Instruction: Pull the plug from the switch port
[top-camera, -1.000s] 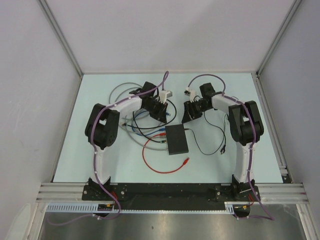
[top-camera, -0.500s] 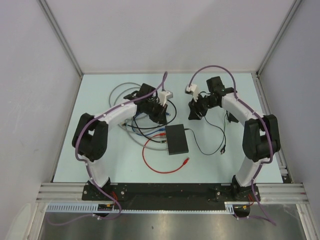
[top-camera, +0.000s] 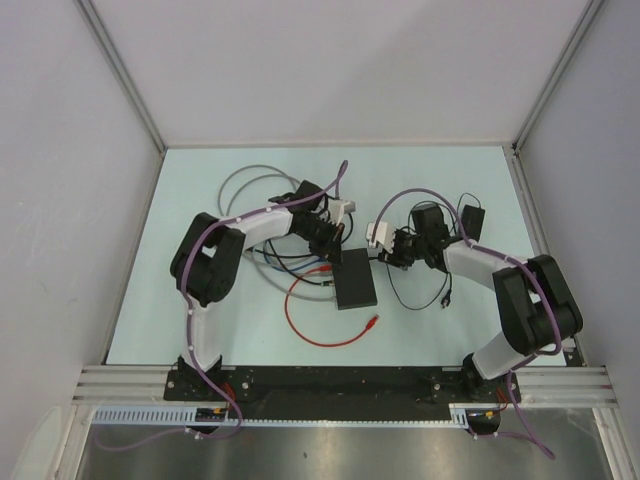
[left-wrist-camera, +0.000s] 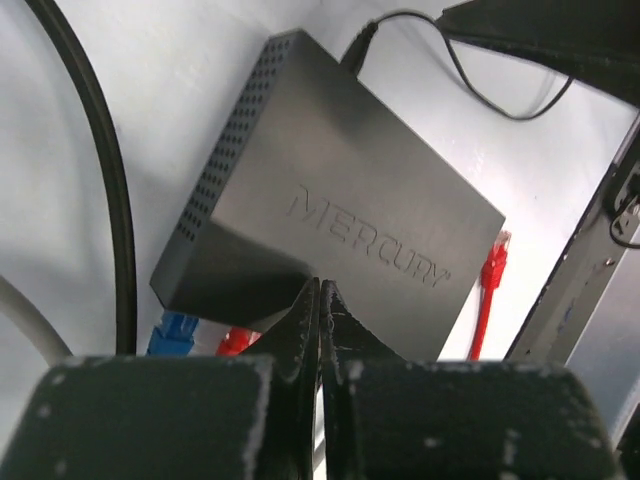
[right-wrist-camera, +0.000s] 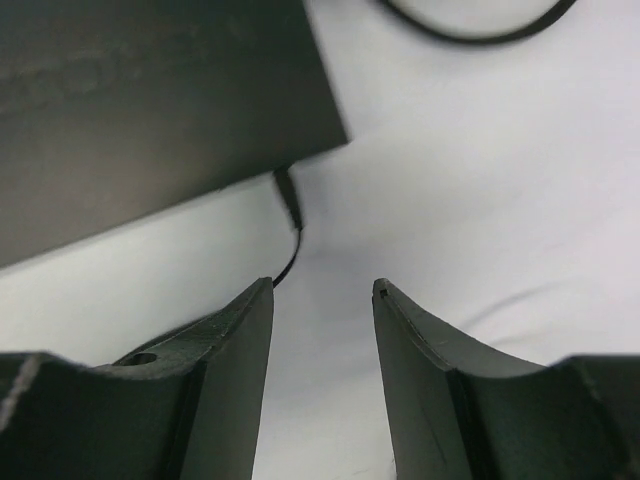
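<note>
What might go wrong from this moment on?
1. The right gripper is open, with the black plug ahead of its fingers and off toward one of them. Closing here may pinch only the thin cable.
2. The left gripper is shut on nothing over the switch, so a pull may drag it.
</note>
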